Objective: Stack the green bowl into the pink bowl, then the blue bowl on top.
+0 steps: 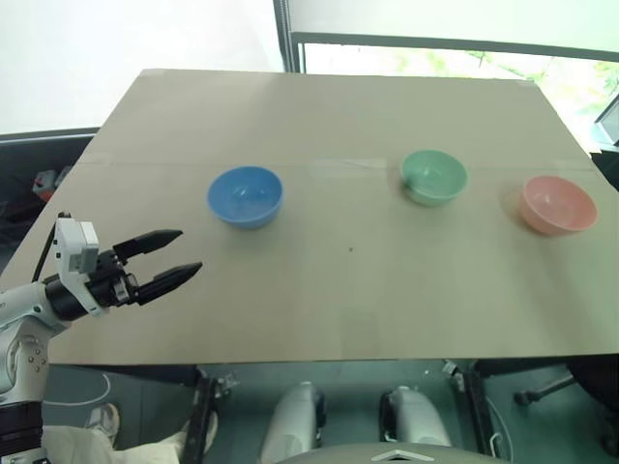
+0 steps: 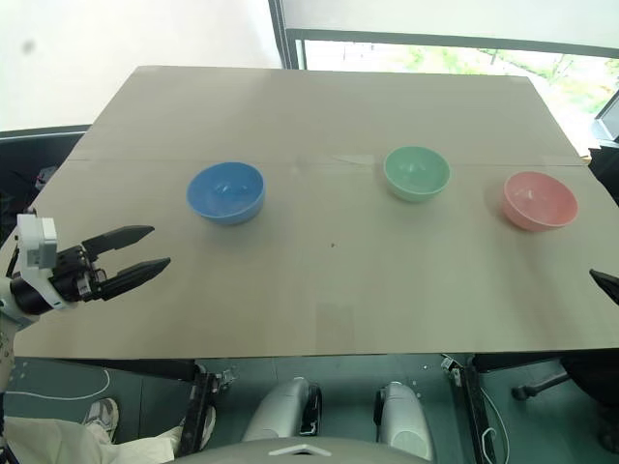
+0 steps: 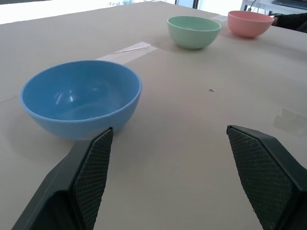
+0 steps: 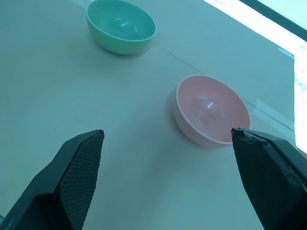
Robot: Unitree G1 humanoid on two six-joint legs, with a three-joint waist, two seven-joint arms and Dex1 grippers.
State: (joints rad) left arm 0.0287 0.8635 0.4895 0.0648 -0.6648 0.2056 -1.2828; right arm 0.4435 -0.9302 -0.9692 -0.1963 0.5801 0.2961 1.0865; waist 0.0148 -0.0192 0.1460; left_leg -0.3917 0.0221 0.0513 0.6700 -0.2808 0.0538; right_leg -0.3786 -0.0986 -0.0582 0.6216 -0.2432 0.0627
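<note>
Head eyes: high, facing down over whole tabletop (image 1: pixel 319 309) | left wrist: low, near blue bowl (image 3: pixel 80 98) | right wrist: above pink bowl (image 4: pixel 212 109) | shared: green bowl (image 4: pixel 121 25)

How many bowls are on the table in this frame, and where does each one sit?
3. The blue bowl sits toward the left, the green bowl right of centre, and the pink bowl near the right edge. All stand apart and upright, none stacked.

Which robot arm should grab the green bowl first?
Probably the right: its open gripper faces the green bowl and pink bowl. The left gripper sits by the blue bowl.
</note>
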